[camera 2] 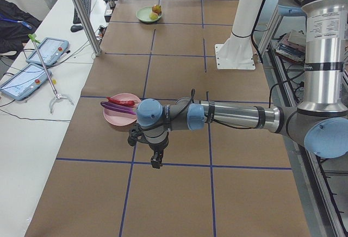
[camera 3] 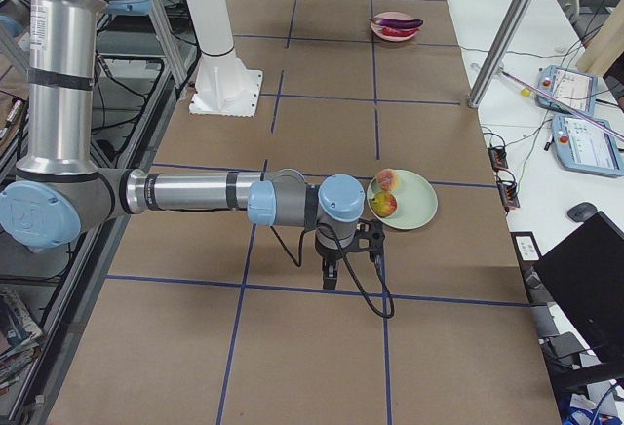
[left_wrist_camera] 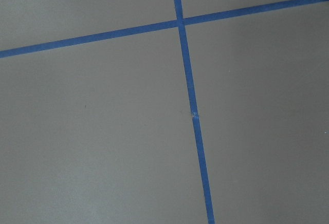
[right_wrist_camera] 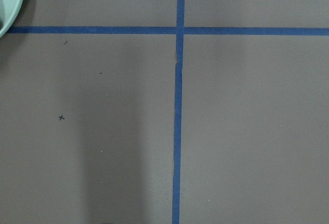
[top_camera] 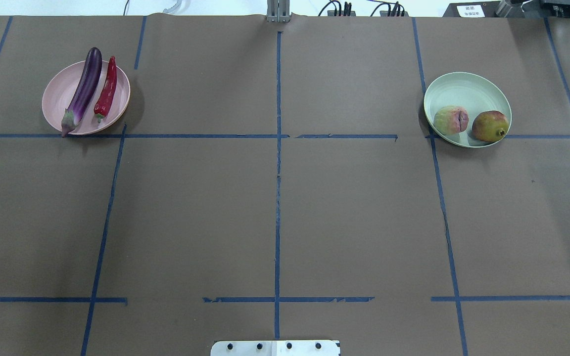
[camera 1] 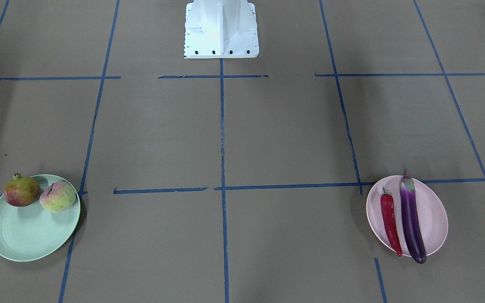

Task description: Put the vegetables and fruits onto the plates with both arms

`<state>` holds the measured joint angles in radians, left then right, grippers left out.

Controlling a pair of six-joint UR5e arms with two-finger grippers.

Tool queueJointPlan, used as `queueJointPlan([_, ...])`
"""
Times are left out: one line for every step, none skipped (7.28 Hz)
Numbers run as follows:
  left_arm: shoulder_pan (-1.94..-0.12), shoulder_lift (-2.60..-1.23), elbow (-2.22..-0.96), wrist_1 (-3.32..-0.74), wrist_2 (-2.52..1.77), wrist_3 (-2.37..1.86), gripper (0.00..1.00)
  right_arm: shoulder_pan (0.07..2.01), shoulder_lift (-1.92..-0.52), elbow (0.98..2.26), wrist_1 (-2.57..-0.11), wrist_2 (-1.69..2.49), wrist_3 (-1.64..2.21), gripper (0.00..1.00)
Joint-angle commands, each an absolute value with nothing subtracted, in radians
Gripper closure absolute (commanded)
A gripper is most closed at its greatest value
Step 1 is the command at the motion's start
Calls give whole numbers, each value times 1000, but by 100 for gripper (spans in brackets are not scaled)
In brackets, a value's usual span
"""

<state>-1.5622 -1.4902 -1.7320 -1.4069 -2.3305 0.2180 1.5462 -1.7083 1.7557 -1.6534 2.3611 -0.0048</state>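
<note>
The purple eggplant (camera 1: 411, 219) and the red chili (camera 1: 390, 221) lie side by side on the pink plate (camera 1: 434, 210). The pomegranate (camera 1: 21, 191) and the peach-like fruit (camera 1: 58, 196) sit touching on the mint green plate (camera 1: 27, 240). My left gripper (camera 2: 156, 161) shows only in the exterior left view, pointing down above the table beside the pink plate (camera 2: 117, 118). My right gripper (camera 3: 329, 277) shows only in the exterior right view, pointing down beside the mint plate (camera 3: 414, 201). Both are open. Nothing shows in either.
The white base block (camera 1: 221, 29) stands at the table's robot side. Blue tape lines (top_camera: 278, 148) cross the brown table cover. The mint plate's rim (right_wrist_camera: 10, 3) shows at the top left of the right wrist view. Tablets (camera 2: 24, 79) lie on a side bench.
</note>
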Motion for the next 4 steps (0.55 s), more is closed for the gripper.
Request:
queueJointPlan([-1562,-1489,-1732,-1407,-2330,218,0,1536,-1736,1753,-1655,2358,-5,0])
queueJointPlan([-1562,-1491,-1735,-1408,-2332,218,0,1536,-1736,1750,-1657,2356,-3,0])
queueJointPlan([-1560,-1499,-1733,-1408,-2330,218,0,1536,-1738,1750,-1661,2358,-2,0])
queueJointPlan([-1560,-1499,-1733,-1408,-2330,218,0,1536,-1740,1750,-1661,2355,2,0])
